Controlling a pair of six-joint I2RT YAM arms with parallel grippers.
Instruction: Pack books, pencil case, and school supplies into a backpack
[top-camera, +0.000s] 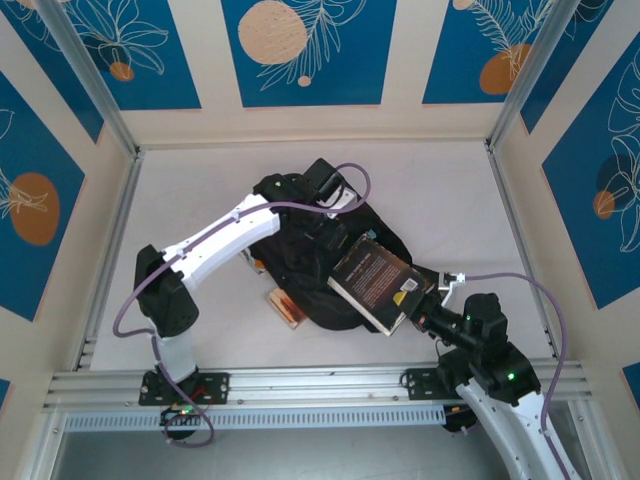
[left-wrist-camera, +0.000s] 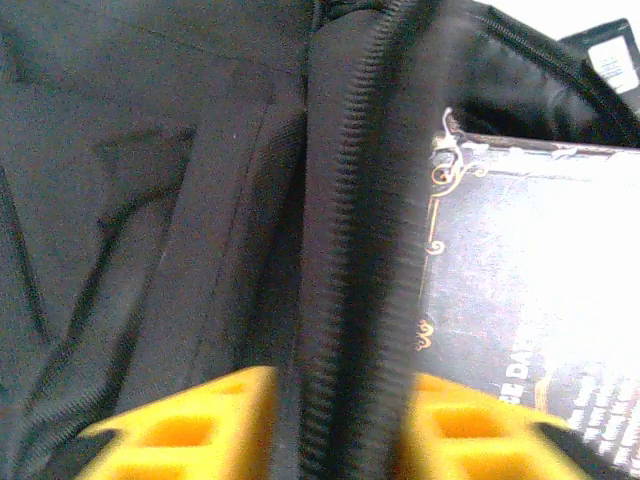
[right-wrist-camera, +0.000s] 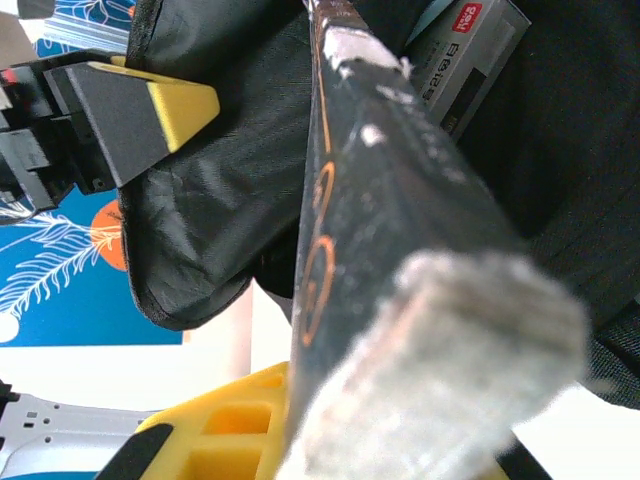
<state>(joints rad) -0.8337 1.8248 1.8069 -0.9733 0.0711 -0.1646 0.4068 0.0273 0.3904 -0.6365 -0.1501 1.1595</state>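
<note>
My right claw is clamped on the near-right end of the black book with the gold pattern. The book's long axis runs from my fingers up and left, away from the table's near right corner, straight at the backpack in the middle of the table. Its far end lies over the open mouth. My left claw pinches the zipper rim, holding that lip up just left of the book. As I judge it, the push goes along the book's own length, and my right arm must give it.
</note>
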